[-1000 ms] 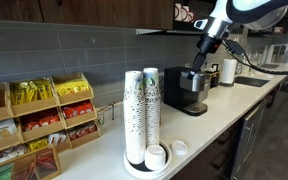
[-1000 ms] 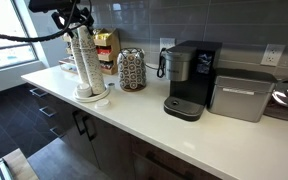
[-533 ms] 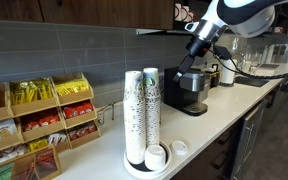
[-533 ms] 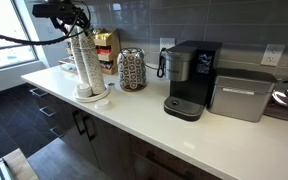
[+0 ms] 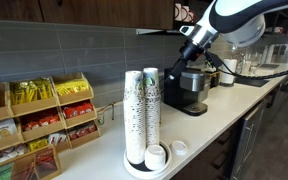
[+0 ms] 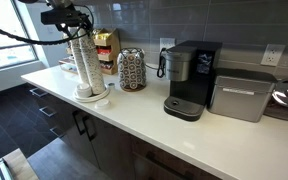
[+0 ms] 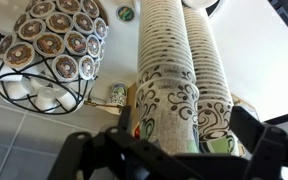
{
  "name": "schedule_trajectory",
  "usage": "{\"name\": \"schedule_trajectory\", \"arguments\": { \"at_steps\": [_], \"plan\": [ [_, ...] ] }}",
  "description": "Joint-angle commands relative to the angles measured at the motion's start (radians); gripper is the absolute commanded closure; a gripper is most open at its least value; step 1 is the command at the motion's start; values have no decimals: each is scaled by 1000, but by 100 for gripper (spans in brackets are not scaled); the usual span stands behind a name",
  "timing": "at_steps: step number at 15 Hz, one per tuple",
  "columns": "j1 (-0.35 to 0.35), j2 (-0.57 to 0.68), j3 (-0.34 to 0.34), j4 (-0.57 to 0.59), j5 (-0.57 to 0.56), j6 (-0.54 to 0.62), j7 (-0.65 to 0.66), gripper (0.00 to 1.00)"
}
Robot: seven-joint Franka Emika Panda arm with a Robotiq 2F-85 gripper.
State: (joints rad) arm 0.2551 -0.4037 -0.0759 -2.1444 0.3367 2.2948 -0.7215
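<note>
Two tall stacks of patterned paper cups stand on a round white tray on the counter. My gripper hangs beside the tops of the stacks, open and holding nothing. In the wrist view the left cup stack and the right cup stack fill the middle. The gripper frames them with one dark finger on each side, apart from the cups.
A wire holder of coffee pods stands beside the cups. A black coffee machine and a silver appliance are further along. Snack racks line the wall. A lid lies beside the tray.
The arm has swung along the counter toward the cup stacks and now hangs beside them. The jaws stay open and the cups have not moved.
</note>
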Motion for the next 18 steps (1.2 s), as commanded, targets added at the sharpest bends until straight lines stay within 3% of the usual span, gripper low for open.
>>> {"name": "schedule_trajectory", "arguments": {
  "at_steps": [1,11,18],
  "plan": [
    [19,-3,-8,-29,63,64,-73,0],
    [40,10,-20,-32,233,119,-185,0],
    [33,27,-12,-32,285,163,-234,0]
  ]
}}
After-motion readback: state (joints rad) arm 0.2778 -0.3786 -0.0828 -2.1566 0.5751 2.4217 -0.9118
